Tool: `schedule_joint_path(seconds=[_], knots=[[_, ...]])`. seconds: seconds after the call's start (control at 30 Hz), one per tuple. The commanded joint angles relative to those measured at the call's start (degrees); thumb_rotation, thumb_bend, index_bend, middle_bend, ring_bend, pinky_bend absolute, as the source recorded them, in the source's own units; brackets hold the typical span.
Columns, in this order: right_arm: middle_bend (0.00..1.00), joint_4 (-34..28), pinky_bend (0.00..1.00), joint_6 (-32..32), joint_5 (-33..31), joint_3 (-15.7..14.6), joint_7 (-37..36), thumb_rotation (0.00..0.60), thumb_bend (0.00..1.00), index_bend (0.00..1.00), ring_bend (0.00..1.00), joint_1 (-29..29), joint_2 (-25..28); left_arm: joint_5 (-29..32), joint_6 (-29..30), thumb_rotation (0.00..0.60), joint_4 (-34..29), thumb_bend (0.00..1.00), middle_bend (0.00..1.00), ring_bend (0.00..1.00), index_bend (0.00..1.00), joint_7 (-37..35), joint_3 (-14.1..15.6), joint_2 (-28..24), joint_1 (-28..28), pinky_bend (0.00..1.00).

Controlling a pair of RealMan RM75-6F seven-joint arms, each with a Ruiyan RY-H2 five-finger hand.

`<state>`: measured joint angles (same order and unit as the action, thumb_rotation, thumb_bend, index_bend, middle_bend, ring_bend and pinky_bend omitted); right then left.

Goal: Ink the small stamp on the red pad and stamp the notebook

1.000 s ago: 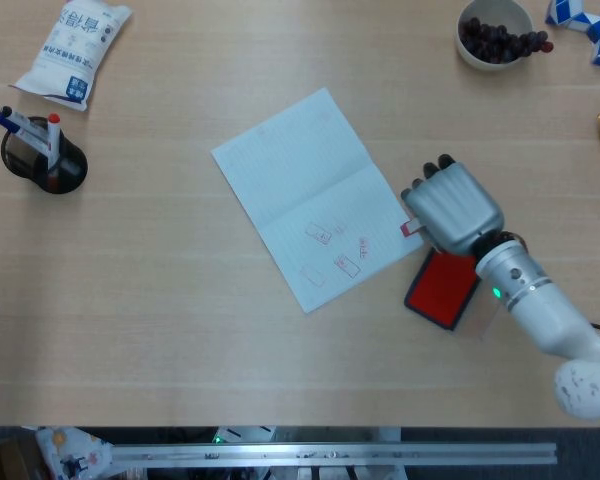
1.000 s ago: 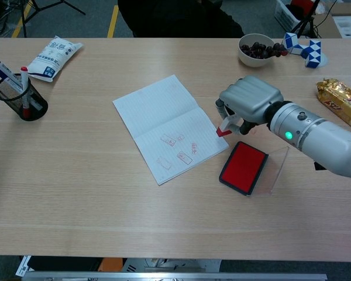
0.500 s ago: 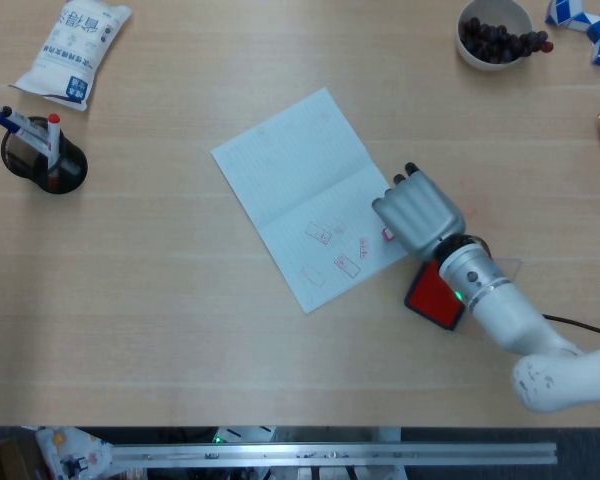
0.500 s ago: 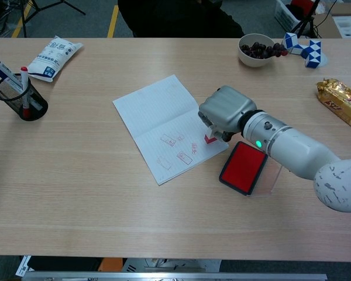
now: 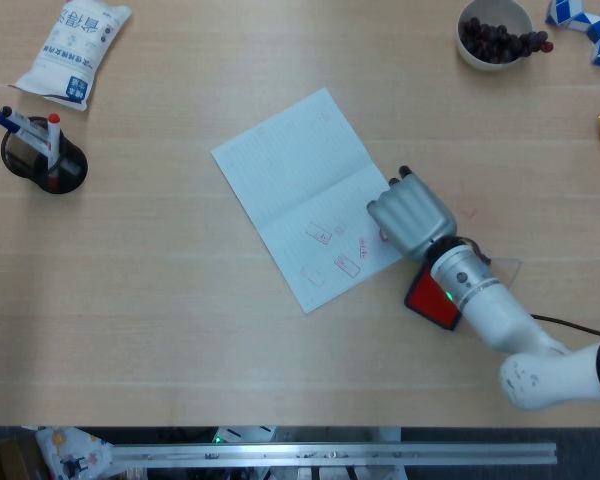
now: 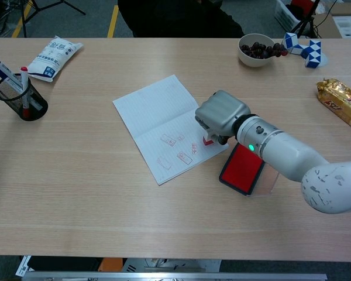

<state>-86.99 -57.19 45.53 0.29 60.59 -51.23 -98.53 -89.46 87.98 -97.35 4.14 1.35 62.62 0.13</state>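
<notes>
- Right hand (image 6: 221,115) has swung left off the red pad (image 6: 241,167) since a second ago; now sits over the notebook's lower-right corner.
- Table (image 6: 105,199): nothing else on it shifted.
- Notebook (image 6: 158,117) lies open and flat, same spot, several red prints already on its lower page.
- Red pad just right of the notebook, lid open, partly under the forearm.
- Pen cup (image 6: 20,96) far left, well apart from the work.
- Small stamp (image 6: 208,140) pinched under the right hand's curled fingers, red base at the page; looks touching, can't confirm.
- Means inking looks done, pressing step underway, task nearly complete.
- Left hand just visible at the head view's left edge.
</notes>
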Motion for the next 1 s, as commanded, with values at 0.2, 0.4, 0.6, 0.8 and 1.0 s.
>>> schedule_joint_path(seconds=[0.2, 0.4, 0.6, 0.8, 1.0], knots=[[0.63, 2.0, 0.30, 0.3, -0.1, -0.4, -1.0, 0.600, 0.50, 0.84, 0.44, 0.0, -1.2, 0.0, -0.1, 0.600, -0.1, 0.12, 0.16, 0.20, 0.02, 0.1, 0.0, 0.0, -0.1, 0.12], [0.64, 3.2, 0.30, 0.4, -0.2, -0.3, -1.4, 0.600, 0.51, 0.86, 0.45, -0.1, -1.9, -0.1, 0.1, 0.600, 0.0, 0.12, 0.16, 0.20, 0.02, 0.0, -0.1, 0.1, 0.0, 0.12], [0.64, 4.2, 0.30, 0.7, -0.6, -0.4, -1.5, 0.600, 0.52, 0.87, 0.46, -0.2, -2.5, -0.1, 0.3, 0.600, 0.2, 0.12, 0.16, 0.20, 0.02, 0.0, -0.1, 0.2, 0.1, 0.12], [0.64, 4.3, 0.30, 0.8, -0.2, -0.7, -1.7, 0.600, 0.52, 0.87, 0.46, -0.2, -2.7, 0.1, 0.1, 0.600, 0.3, 0.12, 0.15, 0.20, 0.01, -0.1, -0.1, 0.2, 0.0, 0.12], [0.64, 4.5, 0.30, 0.7, -0.2, -0.8, -1.6, 0.600, 0.52, 0.87, 0.46, -0.1, -2.8, 0.1, 0.0, 0.600, 0.4, 0.12, 0.15, 0.20, 0.01, -0.1, -0.1, 0.4, 0.0, 0.12]])
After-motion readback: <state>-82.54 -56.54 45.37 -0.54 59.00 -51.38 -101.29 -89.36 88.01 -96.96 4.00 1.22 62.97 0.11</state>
